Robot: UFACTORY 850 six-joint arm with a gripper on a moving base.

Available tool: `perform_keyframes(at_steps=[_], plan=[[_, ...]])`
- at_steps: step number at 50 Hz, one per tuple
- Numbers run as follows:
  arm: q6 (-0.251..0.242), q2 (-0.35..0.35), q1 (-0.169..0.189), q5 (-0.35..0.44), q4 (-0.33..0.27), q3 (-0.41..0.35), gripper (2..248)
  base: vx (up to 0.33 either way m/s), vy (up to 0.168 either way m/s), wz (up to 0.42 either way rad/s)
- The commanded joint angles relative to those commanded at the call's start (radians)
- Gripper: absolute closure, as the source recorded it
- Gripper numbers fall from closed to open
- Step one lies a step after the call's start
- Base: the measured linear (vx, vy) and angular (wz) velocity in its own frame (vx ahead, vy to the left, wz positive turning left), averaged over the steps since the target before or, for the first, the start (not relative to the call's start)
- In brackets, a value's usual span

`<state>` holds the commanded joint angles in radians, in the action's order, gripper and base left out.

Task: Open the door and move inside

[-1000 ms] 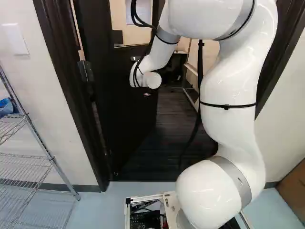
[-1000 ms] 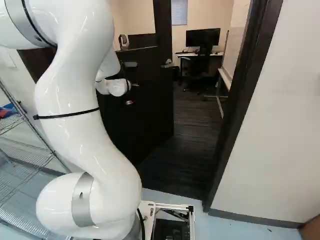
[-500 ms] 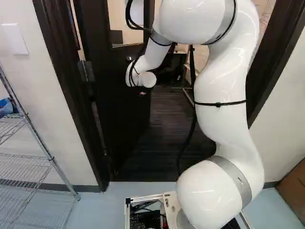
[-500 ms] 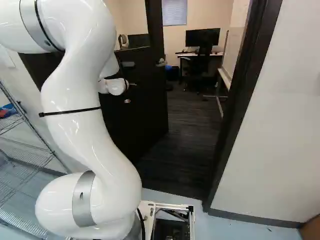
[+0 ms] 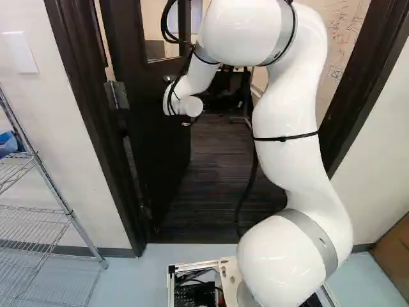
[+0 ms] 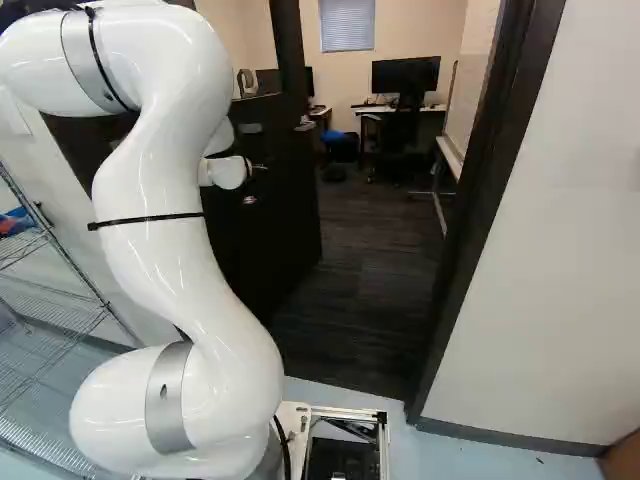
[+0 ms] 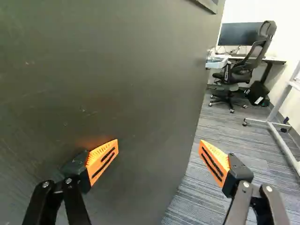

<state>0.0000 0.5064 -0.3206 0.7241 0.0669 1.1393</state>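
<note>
The door [image 5: 160,147] is shown partly open, swung inward from the door frame [image 6: 478,200]; the tool [image 6: 255,184] is held with fingers spread, one close before the door's face.

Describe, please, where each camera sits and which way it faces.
Left base view: on the base, behind and left of the arm, facing ahead, slightly down, at the door; the arm stands right of middle.
Right base view: behind and right of it, facing similarly; the arm stands left of middle.
Wrist view: on the wrist, facing along the open pincer to the door; of the arm, only the pincer shows.
Both base views share the door and wire shelf.
</note>
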Motion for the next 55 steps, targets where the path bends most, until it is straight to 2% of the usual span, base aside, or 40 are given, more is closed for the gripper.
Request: perform_keyframes(at_steps=[55], plan=[[0.0,0.111,-0.047,0.0,-0.169,0.144,3,0.0,0.0,0.0]])
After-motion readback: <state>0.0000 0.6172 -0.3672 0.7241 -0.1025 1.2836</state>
